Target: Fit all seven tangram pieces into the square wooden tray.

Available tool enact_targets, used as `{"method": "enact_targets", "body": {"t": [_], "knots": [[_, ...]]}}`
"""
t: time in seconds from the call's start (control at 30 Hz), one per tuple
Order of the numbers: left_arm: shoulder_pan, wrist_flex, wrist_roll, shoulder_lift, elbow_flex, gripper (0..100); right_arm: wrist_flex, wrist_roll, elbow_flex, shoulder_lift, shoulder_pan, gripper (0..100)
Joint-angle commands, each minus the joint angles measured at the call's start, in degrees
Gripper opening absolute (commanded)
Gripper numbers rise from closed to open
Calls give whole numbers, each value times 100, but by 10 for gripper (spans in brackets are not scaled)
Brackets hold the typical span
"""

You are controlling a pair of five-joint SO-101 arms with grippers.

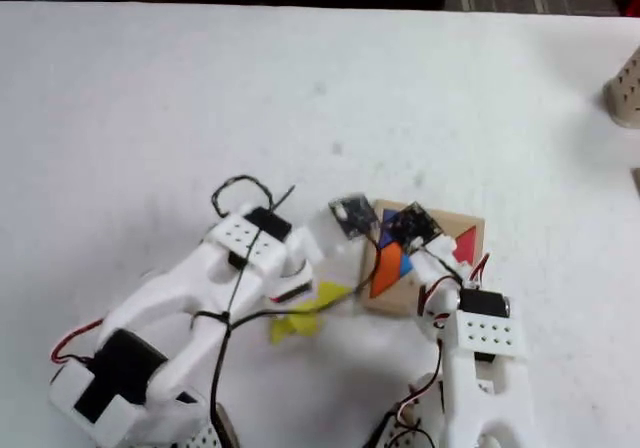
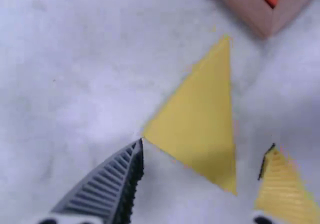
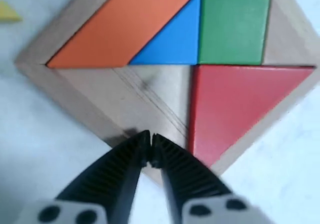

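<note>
Flat yellow triangle (image 2: 200, 119) on the white table (image 2: 75, 59), just beside a corner of the wooden tray (image 2: 260, 14), not yet inside. Probably light, stiff and smooth, so apt to slide or tip: best pinched across its thin edges near the middle. Left gripper (image 2: 205, 146) spread wide, one finger either side of it. Right gripper (image 3: 150, 136) pressed together, empty, over the tray's rim next to the red triangle (image 3: 240, 109), likely blocking the bare wood between that and the orange piece (image 3: 120, 26); blue triangle (image 3: 172, 41) and green square (image 3: 232, 26) already seated.
</note>
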Motion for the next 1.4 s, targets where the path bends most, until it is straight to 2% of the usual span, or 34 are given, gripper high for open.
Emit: {"method": "enact_targets", "body": {"t": [0.0,0.47,0.63,0.73,1.23,1.3,1.37], "knots": [[40,-1055,-246,-286,633,384,31,53,9,-13,-13,16],[92,-1169,-193,-259,589,321,40,53,9,-13,-13,16],[110,-1143,-237,-259,571,182,48,53,9,-13,-13,16],[163,-1143,-246,-277,571,155,57,53,9,-13,-13,16],[163,-1143,-202,-321,545,155,48,53,9,-13,-13,16],[145,-914,-202,-409,396,184,48,53,9,-13,-13,16],[127,-396,-229,-637,185,261,48,53,9,-13,-13,16]]}}
